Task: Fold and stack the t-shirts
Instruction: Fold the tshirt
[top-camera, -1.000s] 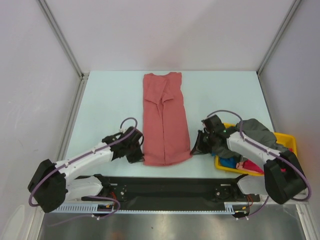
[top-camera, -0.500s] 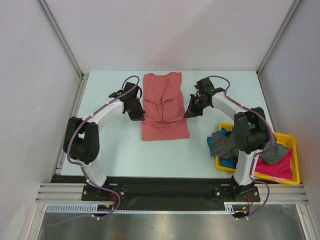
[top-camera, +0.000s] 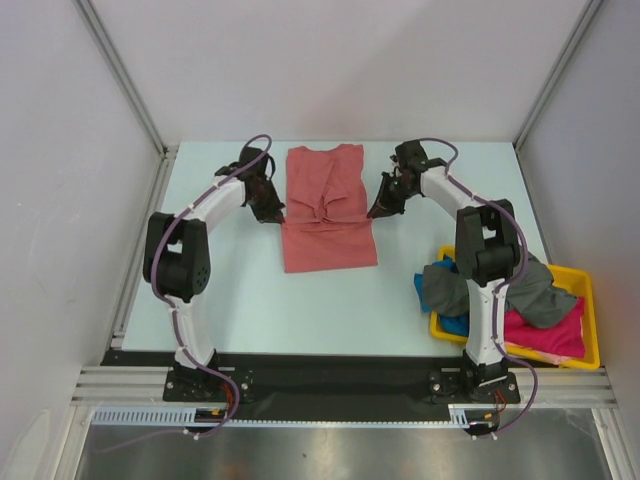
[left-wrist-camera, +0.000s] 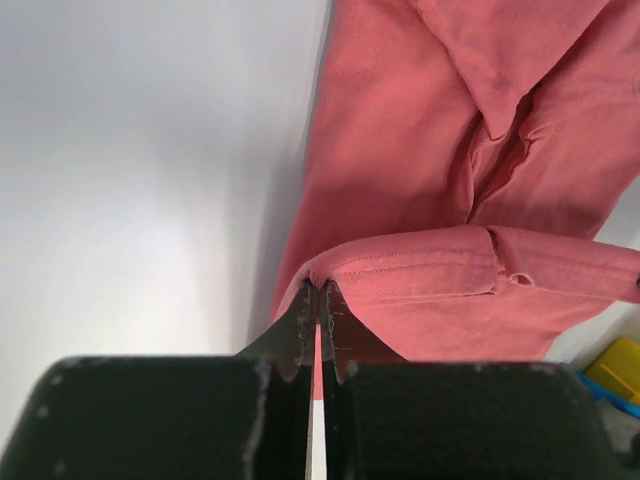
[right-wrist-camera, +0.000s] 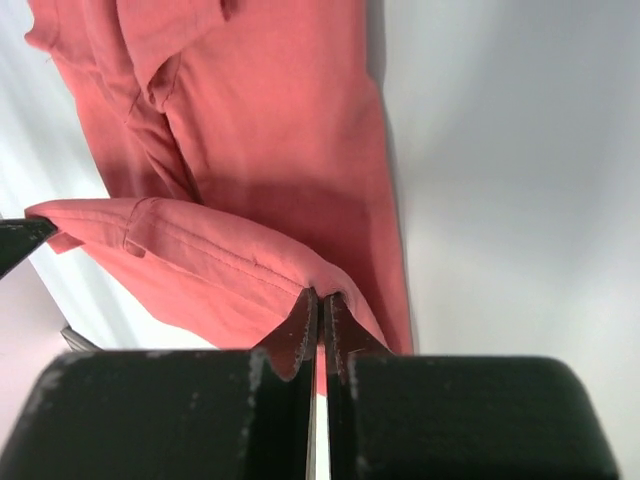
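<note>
**Pale worktop, white walls, 2 hands on 1 tee**

The pale blue-green worktop (top-camera: 230, 290) sits inside white wall panels (top-camera: 350, 70) edged by metal posts (top-camera: 122, 75). The salmon-red t-shirt (top-camera: 328, 240) lies mid-worktop, its near hem doubled back toward the collar. The left hand (left-wrist-camera: 318, 295) is clamped tight on the hem's left corner, and the right hand (right-wrist-camera: 320, 298) on its right corner. A dark grey t-shirt (top-camera: 450, 285) spills from the yellow tray (top-camera: 588, 290) at the right.

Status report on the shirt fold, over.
Left gripper, right gripper: jaws shut on hem corners of salmon-red cloth t-shirt. Hem lifted over its body, fold half made. Dark grey cloth t-shirt drapes yellow plastic tray rim, well clear.
</note>
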